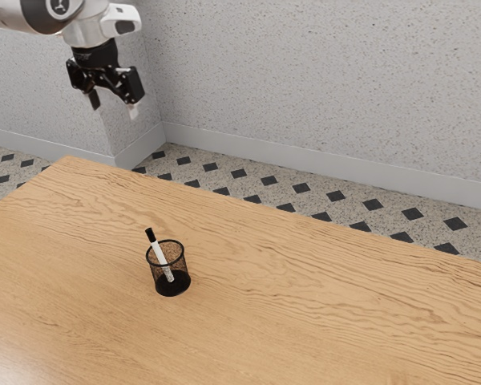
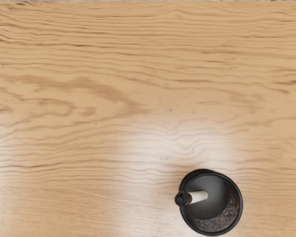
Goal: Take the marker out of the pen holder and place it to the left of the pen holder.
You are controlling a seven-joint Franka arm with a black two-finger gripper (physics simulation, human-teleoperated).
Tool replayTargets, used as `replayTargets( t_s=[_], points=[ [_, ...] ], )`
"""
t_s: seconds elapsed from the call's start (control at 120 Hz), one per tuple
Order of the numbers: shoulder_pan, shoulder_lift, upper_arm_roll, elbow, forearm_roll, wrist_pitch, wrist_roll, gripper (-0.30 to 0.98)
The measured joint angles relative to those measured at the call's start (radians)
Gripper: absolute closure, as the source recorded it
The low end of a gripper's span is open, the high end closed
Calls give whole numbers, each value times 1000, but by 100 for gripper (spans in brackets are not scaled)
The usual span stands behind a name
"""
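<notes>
In the exterior view's upper left, the gripper (image 1: 114,105) hangs above table height, fingers spread wide. Below, left of centre, the marker (image 1: 151,236) leans in the mesh pen holder (image 1: 184,272) (black cap poking jauntily over the rim), on the wooden table (image 1: 321,321).

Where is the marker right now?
The white marker leans inside the black mesh pen holder, its black cap poking above the rim toward the exterior view's left; the holder stands on the wooden table.
</notes>
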Motion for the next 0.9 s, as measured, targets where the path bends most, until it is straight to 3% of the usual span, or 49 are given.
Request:
replayTargets(
  t_s=[0.333,0.417,0.575,0.817,0.9],
  points=[
    [22,1,2,13,-27,0,4,0],
    [46,86,0,67,-58,-51,0,0],
    [195,315,1,54,-90,-141,-17,0],
    [257,430,-1,58,-106,-139,-39,0],
    [263,414,-1,33,-143,-138,-49,0]
  ],
)
